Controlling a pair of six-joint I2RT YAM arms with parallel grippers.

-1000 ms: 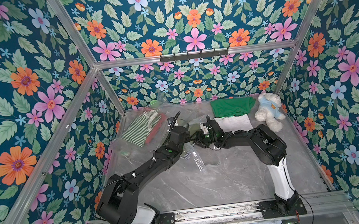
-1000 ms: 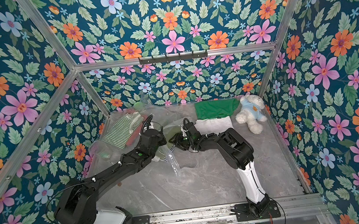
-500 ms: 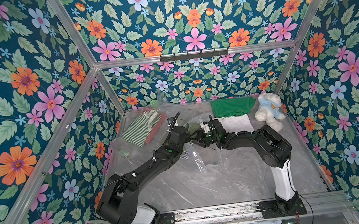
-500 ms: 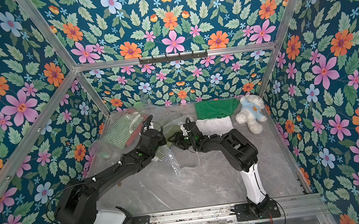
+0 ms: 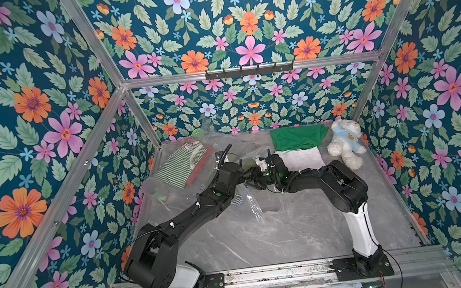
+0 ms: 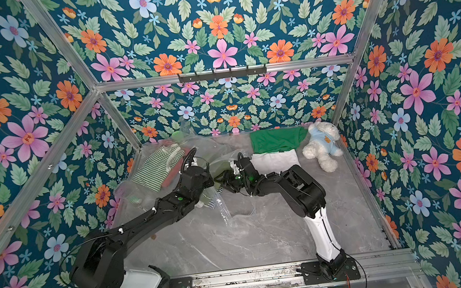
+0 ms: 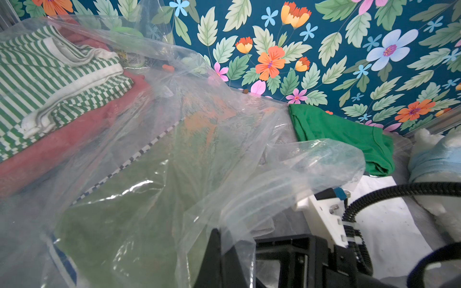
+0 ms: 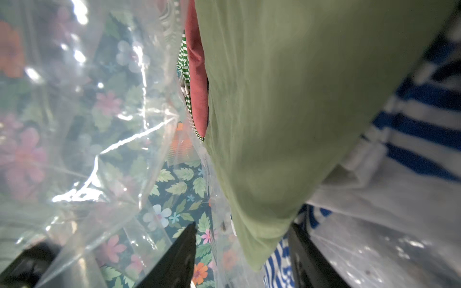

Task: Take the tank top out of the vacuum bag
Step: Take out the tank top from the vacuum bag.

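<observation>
The vacuum bag (image 5: pixel 241 146) lies crumpled at the back left in both top views, with its mouth toward the middle. Inside it are a green-and-white striped garment (image 7: pixel 50 74), a red one (image 7: pixel 62 144), an olive one (image 8: pixel 274 99) and a blue-and-white striped one (image 8: pixel 424 119). I cannot tell which is the tank top. My left gripper (image 7: pixel 224 249) is shut on the bag's film at the mouth. My right gripper (image 8: pixel 247 251) is open inside the mouth, with a corner of the olive garment hanging between its fingers (image 8: pixel 183 251).
Outside the bag, a green shirt (image 5: pixel 298 138) and a folded white cloth (image 5: pixel 302 158) lie at the back. A white teddy bear (image 5: pixel 344 143) in a blue top sits at the back right. Floral walls close three sides, with a hook rail (image 5: pixel 249 70) above.
My right gripper has barely moved in the bag's mouth and its jaws have widened slightly. The left arm holds still on the plastic.
</observation>
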